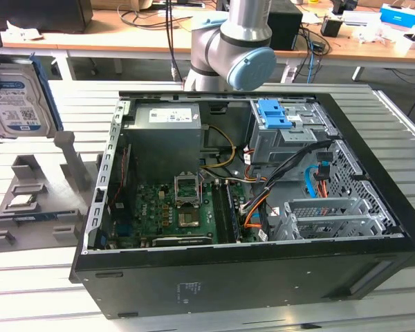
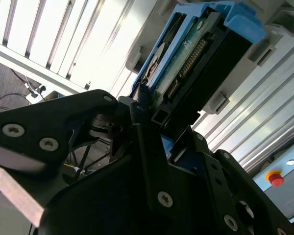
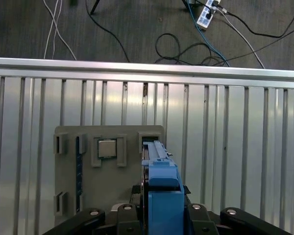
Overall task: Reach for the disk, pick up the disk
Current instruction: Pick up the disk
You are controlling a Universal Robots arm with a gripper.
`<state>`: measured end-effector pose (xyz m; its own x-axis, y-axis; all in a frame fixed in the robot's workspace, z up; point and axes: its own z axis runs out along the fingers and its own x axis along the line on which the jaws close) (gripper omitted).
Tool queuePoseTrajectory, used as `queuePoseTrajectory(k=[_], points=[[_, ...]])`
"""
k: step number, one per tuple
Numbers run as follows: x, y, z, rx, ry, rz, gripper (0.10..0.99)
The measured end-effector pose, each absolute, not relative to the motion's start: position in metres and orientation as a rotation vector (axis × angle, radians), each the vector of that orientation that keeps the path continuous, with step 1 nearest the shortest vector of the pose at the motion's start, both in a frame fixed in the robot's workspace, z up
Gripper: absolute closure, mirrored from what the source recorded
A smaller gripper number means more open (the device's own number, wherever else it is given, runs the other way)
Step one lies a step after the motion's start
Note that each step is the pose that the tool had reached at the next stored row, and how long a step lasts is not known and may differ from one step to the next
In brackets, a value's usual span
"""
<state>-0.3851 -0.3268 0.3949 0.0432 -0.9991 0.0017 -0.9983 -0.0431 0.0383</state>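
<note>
The disk (image 1: 17, 97) is a silver hard drive with a white-and-blue label in a blue bracket. It hangs upright at the exterior view's left, above the grey holder (image 1: 34, 200). In the first wrist view I see the disk (image 3: 161, 191) edge-on, with the blue bracket on top, between the black fingers of my gripper (image 3: 161, 215). In the second wrist view the green board and connector side of the disk (image 2: 191, 54) sticks out from my gripper (image 2: 154, 120), which is shut on it. The holder's slot (image 3: 149, 139) lies far below the disk.
An open computer case (image 1: 373, 228) takes up the middle of the slatted metal table, with a blue latch piece (image 1: 273, 114) inside. A small square chip (image 3: 107, 148) sits on the grey holder (image 3: 68, 196). The arm (image 1: 235, 48) rises behind the case. Cables lie on the floor past the table's edge.
</note>
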Motion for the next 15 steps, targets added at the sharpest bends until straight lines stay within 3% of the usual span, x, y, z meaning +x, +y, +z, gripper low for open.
queuePoseTrajectory(k=[4, 15], points=[[-0.385, -0.327, 0.421, 2.248, -2.153, -0.039, 0.718], [-0.385, -0.327, 0.439, 2.248, -2.153, -0.039, 0.718]])
